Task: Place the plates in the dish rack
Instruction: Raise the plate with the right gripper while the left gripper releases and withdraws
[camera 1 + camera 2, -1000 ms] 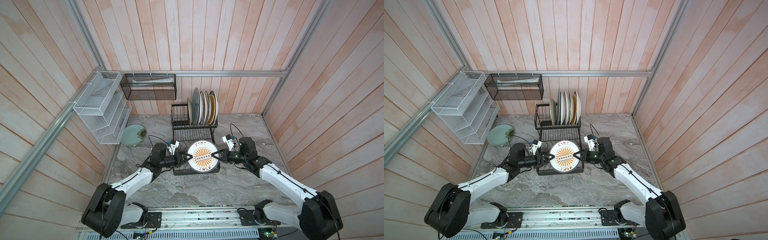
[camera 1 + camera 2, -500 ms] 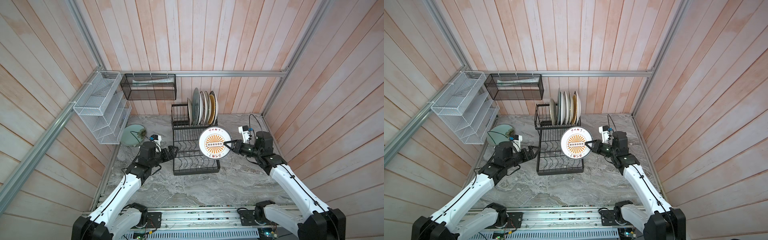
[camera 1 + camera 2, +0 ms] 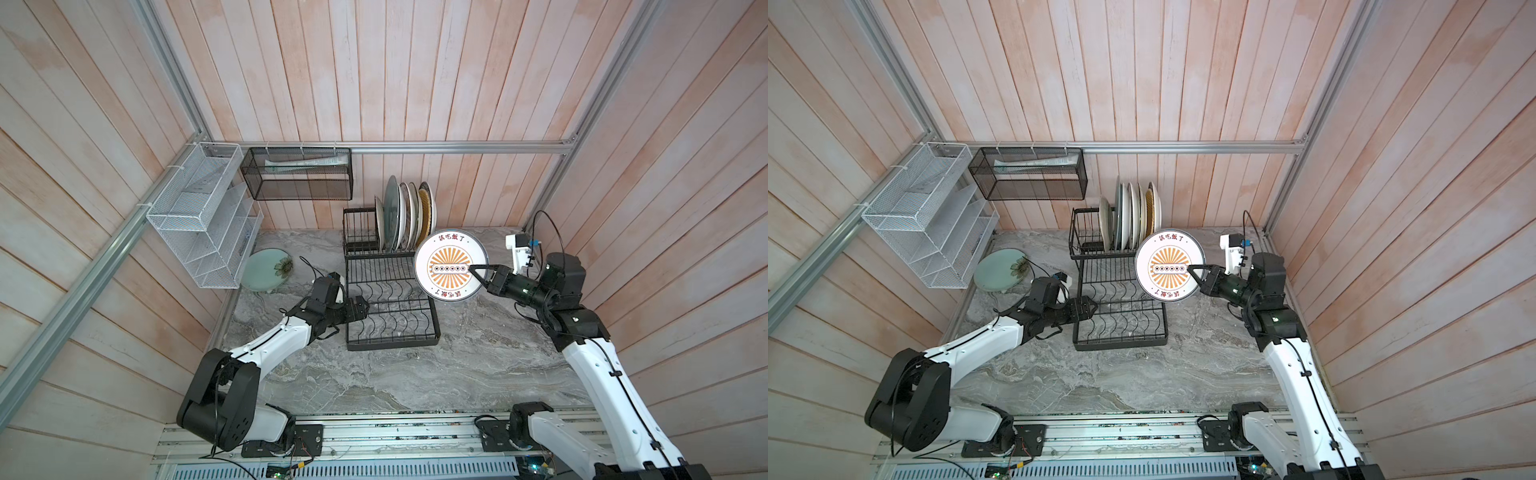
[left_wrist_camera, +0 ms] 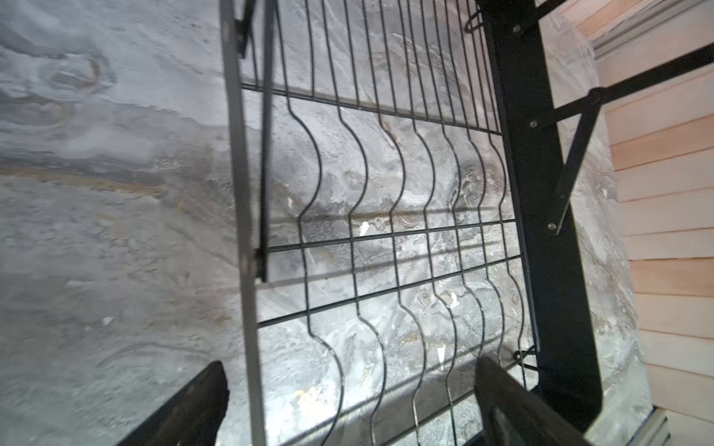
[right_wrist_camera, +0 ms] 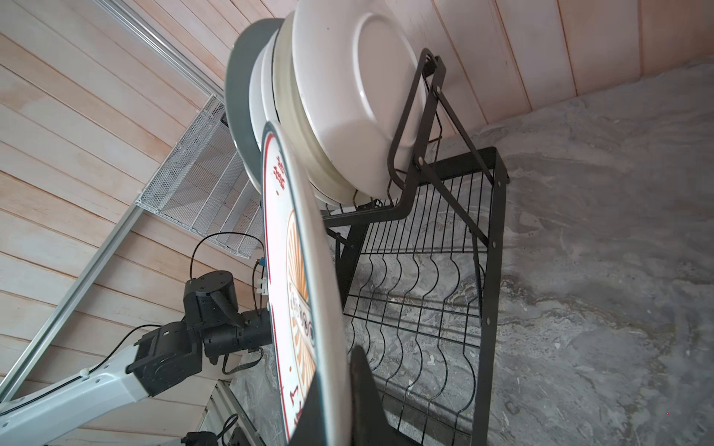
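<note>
Dish rack (image 3: 392, 345) is holding several plates (image 3: 392, 216); right end effector (image 3: 471, 270) clamping sunburst plate (image 3: 440, 266), left end effector (image 3: 365, 309) spread, green plate (image 3: 264, 276) waiting.

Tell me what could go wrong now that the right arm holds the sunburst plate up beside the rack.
1. The right gripper pinches the sunburst plate at one edge only, in the air; it might slip or swing.
2. That plate is close to the racked plates; sliding it in could knock them.
3. The open left gripper hangs at the wires of the rack and might snag.
</note>
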Motion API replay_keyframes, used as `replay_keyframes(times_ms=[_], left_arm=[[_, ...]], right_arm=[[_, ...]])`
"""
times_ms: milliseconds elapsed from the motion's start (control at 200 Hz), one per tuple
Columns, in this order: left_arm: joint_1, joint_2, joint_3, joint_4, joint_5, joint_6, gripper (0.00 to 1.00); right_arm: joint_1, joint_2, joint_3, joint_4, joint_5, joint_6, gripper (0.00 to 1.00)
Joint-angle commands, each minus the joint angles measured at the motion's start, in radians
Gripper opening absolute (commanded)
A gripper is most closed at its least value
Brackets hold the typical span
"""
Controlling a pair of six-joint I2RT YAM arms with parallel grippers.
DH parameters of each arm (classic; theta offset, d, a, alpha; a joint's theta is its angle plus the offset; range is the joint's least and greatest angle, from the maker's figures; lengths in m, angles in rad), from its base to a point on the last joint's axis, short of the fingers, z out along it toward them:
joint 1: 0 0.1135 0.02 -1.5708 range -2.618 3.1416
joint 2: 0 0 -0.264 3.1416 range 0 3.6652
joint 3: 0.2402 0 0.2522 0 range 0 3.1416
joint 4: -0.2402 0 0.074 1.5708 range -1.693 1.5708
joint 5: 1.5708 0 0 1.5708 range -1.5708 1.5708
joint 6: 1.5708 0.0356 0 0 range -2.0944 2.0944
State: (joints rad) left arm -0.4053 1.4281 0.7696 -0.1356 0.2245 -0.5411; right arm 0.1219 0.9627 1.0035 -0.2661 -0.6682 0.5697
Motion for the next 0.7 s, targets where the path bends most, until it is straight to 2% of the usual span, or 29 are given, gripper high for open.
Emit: replay_keyframes(times_ms=[0, 330, 445, 695], left_arm=[[-0.032, 0.034, 0.039, 0.068, 0.011, -0.022, 1.0], [-0.136, 0.14, 0.104, 0.128, -0.023, -0.103, 1.0], [-0.176, 0.188, 0.138, 0.158, -0.028, -0.136, 1.0], [-0.237, 0.303, 0.242, 0.19, -0.023, -0.193, 1.0]], right_arm=[[-0.002, 0.002, 0.07, -0.022, 0.05, -0.035, 0.0], [-0.002, 0.04, 0.219, -0.05, 0.201, -0.046, 0.0], [-0.001, 0.058, 0.266, -0.055, 0.219, -0.047, 0.0], [0.061, 0.117, 0.392, -0.073, 0.294, -0.078, 0.0]])
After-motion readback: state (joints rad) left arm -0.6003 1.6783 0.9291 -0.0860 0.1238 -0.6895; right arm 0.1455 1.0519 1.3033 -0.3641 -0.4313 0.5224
